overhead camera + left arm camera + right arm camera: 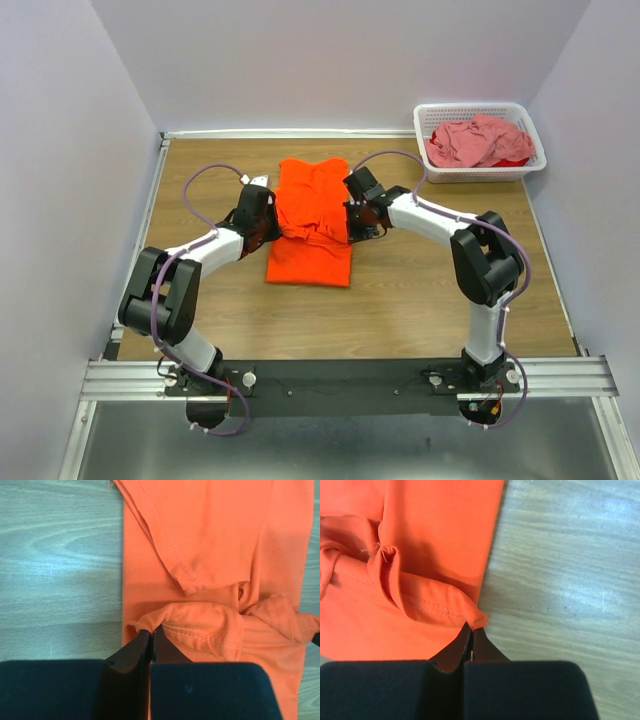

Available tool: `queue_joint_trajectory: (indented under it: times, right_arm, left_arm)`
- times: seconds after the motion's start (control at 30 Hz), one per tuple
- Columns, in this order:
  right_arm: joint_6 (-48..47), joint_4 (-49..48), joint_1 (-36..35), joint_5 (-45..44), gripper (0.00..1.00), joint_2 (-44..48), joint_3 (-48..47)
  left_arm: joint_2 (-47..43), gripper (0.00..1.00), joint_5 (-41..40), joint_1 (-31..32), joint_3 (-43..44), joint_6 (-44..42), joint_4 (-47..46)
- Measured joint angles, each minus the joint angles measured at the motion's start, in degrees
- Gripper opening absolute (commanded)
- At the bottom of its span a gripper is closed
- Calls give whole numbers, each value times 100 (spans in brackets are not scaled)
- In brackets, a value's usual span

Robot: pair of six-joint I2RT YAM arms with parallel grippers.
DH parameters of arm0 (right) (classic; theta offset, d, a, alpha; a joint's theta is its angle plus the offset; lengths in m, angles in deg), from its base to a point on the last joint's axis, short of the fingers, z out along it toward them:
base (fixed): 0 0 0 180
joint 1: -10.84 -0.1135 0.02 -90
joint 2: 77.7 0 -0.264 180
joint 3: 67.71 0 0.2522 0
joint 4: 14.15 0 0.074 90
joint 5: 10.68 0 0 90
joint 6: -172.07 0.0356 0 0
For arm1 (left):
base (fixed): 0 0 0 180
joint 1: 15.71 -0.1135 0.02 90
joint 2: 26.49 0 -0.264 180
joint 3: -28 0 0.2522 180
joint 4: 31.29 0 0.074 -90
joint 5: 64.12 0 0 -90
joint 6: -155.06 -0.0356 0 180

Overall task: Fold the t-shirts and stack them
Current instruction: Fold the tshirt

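Note:
The bright orange t-shirt [312, 220] lies lengthwise in the middle of the wooden table, folded into a narrow strip, with a bunched fold across its middle. My left gripper [272, 228] is at the shirt's left edge and is shut on a hemmed corner of the cloth [150, 628]. At the right edge, my right gripper [350, 222] pinches the other hemmed corner [473, 625]. Between the two grips the raised hem [210, 630] sags over the shirt. A dusty pink t-shirt [478, 140] lies crumpled in the basket.
A white plastic lattice basket [530, 165] stands at the table's back right corner, with a bit of red cloth [512, 160] under the pink shirt. Bare wood [420, 290] lies in front of the orange shirt. Pale walls close in the table.

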Motion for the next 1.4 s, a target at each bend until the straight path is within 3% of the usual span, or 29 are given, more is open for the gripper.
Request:
queue_joint_trajectory:
  times: [0.47,0.53,0.7,0.8,0.97,1.07,1.17,1.3,1.4]
  right_arm:
    - [-151,-240,0,-136,1,-52,-111]
    - [-162,-293,0,-155,3,-52,-111]
    - [-238,-398,0,-214,30,-105,-111]
    - [-345,-444,0,-229,42,-103,-111]
    - [-461,-450,-26,-203,43,0,-111]
    - [-610,-485,-103,-186,42,179,-111]
    - [-748,-621,-297,-35,38,289,-111]
    - [-879,-817,-529,236,28,273,-111]
    - [-905,-964,-623,426,26,136,-146]
  left_arm:
    - [0,8,-138,0,-94,170,-118]
    - [0,21,-160,0,-96,192,-133]
    - [0,61,-203,-11,-96,262,-131]
    - [-57,69,-251,-26,-96,282,-83]
    - [-754,69,-459,-20,-98,278,247]
    - [-1390,54,-590,105,-133,293,328]
    - [-1812,49,-625,479,-262,393,330]
    - [-1917,29,-564,988,-592,527,293]
    - [-1700,25,-479,1080,-949,621,245]
